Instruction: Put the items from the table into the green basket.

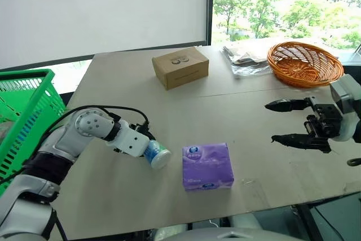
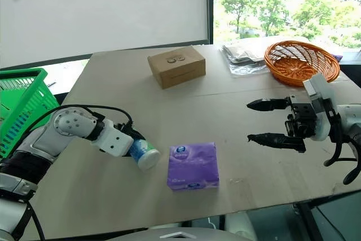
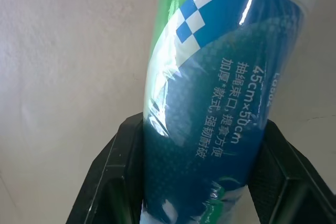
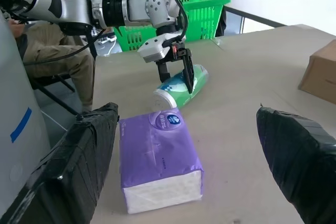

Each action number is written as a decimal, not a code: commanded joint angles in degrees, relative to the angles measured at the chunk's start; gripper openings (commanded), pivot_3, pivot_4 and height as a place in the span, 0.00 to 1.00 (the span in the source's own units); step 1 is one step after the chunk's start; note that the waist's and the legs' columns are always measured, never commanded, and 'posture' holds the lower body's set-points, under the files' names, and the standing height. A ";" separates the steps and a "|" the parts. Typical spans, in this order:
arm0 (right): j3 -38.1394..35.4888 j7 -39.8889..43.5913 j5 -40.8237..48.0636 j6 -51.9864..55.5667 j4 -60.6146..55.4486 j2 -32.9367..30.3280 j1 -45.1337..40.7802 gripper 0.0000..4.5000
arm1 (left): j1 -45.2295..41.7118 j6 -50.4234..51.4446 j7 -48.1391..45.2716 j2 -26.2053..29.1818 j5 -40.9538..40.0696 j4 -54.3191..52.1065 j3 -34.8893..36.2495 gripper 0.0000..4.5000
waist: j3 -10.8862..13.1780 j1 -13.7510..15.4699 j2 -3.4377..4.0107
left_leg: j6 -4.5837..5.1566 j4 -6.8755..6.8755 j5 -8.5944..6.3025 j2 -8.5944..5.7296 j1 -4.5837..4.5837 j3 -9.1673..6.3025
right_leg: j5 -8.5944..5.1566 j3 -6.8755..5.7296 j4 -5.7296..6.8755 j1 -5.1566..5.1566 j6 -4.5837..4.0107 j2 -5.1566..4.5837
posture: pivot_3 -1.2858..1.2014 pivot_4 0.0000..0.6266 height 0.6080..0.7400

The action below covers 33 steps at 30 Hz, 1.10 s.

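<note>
On the table (image 1: 242, 97) lies a cylinder (image 1: 157, 154) with a white, blue and green label, at the front left. My left gripper (image 1: 146, 148) is shut on it, one black finger (image 3: 113, 182) pressed against each side. The cylinder still rests on the tabletop. Just to its right a purple tissue pack (image 1: 207, 166) lies flat. My right gripper (image 1: 271, 122) hovers open above the table's right side, fingers pointing left, with nothing between them. The green basket (image 1: 25, 111) stands off the table's left edge.
A cardboard box (image 1: 180, 66) sits at the back middle. At the back right are an orange wicker basket (image 1: 304, 63) and a clear bag of packets (image 1: 243, 56). A seated person (image 4: 50, 51) is beside the green basket.
</note>
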 commanded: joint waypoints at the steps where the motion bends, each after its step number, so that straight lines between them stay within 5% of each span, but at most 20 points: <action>1: -0.22 -1.27 2.12 1.26 -1.18 0.97 -2.86 1.00 | 2.42 12.40 0.71 -0.58 -5.47 -3.19 3.62 0.44 | -0.06 -0.35 0.10 | 0.00 0.00 0.00 0.10 0.07 0.03 | 0.00 0.04 0.00 0.04 0.00 0.15 | 0.55 0.00 1.00; 4: -0.26 -4.04 6.12 4.79 -1.27 2.63 -6.32 1.00 | 4.72 30.78 8.24 -7.36 -20.67 -14.41 12.09 0.44 | -0.08 -0.97 0.16 | 0.00 0.00 0.00 0.30 0.04 0.05 | 0.02 0.08 0.00 0.03 0.02 0.26 | 0.56 0.00 1.00; 8: 0.27 -7.35 8.40 6.65 -1.89 5.49 -10.28 1.00 | 4.00 48.84 23.22 -11.58 -26.84 -21.19 25.48 0.44 | 0.11 -0.68 -0.43 | -0.02 0.45 -0.01 0.33 -0.47 -0.25 | 0.11 0.05 -0.02 -0.45 0.00 0.24 | 0.57 0.00 1.00; 16: 4.08 -9.77 9.06 8.20 -1.13 11.50 -16.11 1.00 | 1.62 67.04 57.17 -6.69 -15.98 -17.69 50.14 0.44 | 0.13 -0.08 -0.64 | 0.08 0.55 -0.17 0.56 -0.58 -0.33 | 0.19 0.06 -0.06 -0.56 -0.16 0.23 | 0.61 0.00 1.00; 22: 6.77 -8.29 8.04 8.01 1.91 14.91 -21.36 1.00 | 8.56 64.54 63.86 3.90 -9.06 -4.34 63.69 0.44 | 0.10 2.16 -0.72 | -0.18 0.54 -0.31 0.56 -0.55 -0.27 | 0.28 -0.14 -0.12 -0.57 -0.33 0.19 | 0.63 0.00 1.00; 28: 8.44 -6.94 6.01 6.67 4.27 17.44 -24.52 1.00 | 13.54 58.75 60.18 5.47 -9.73 3.87 62.69 0.44 | -0.14 7.41 -1.07 | -0.39 0.56 -0.42 0.46 -0.70 -0.36 | 0.28 -0.36 -0.31 -0.57 -0.44 -0.28 | 0.65 0.00 1.00; 29: 8.60 -6.81 5.42 6.20 4.37 17.73 -24.65 1.00 | 13.43 57.80 59.76 4.90 -9.97 4.58 61.59 0.61 | -0.16 7.89 -1.08 | -0.40 0.59 -0.42 0.47 -0.85 -0.44 | 0.27 -0.59 -0.39 -0.62 -0.45 -0.38 | 0.65 0.00 1.00; 32: 8.61 -8.22 3.19 4.59 4.64 18.61 -24.87 1.00 | 11.75 54.11 59.16 3.71 -10.49 7.75 58.56 0.74 | -0.39 10.39 -1.38 | -0.45 0.65 -0.45 0.49 -1.15 -0.46 | 0.30 -0.83 -0.41 -0.79 -0.45 -0.55 | 0.65 0.00 1.00; 33: 8.59 -8.82 2.36 4.09 4.65 18.64 -24.91 1.00 | 10.79 52.41 59.36 3.61 -10.47 9.12 57.58 0.89 | -0.45 10.94 -1.46 | -0.60 0.65 -0.53 0.49 -1.23 -0.45 | 0.31 -0.84 -0.44 -0.82 -0.44 -0.58 | 0.65 0.00 1.00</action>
